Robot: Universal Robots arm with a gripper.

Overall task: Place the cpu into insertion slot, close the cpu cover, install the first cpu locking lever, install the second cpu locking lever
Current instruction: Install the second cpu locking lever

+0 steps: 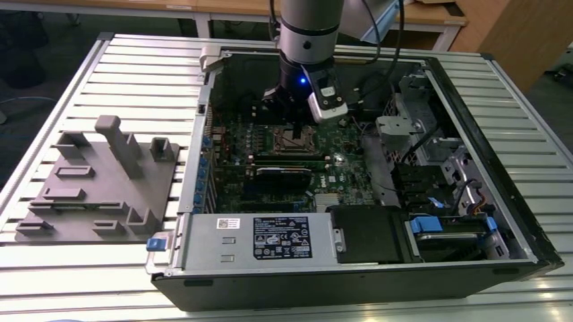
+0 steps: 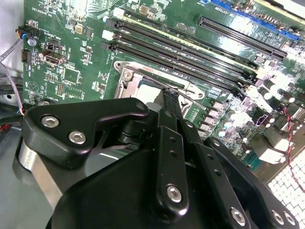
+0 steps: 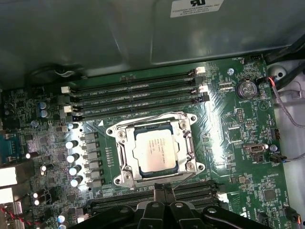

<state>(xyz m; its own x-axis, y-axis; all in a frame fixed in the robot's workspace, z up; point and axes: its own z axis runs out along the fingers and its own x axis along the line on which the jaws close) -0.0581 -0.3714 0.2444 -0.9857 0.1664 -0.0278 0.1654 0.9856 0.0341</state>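
In the first wrist view the cpu [image 3: 153,151], a silver-grey square chip, lies flat in the insertion slot [image 3: 119,177] on the green motherboard. The cpu cover [image 3: 126,153], a metal frame with a square cut-out, lies down around the chip. My gripper [image 3: 156,190] hovers at the edge of the socket with its black fingers [image 2: 169,102] pressed together, nothing visible between them. A thin metal lever [image 2: 191,98] runs past the fingertips by the socket. In the exterior view the gripper [image 1: 284,121] hangs inside the open case just above the insertion slot [image 1: 291,139].
Long black memory slots [image 3: 138,93] flank the socket on both sides. A grey power supply box [image 1: 268,238] sits at the case's near side, and drive bays and cables [image 1: 447,168] at the exterior view's right. A grey fixture block [image 1: 98,181] rests on the slatted table at the left.
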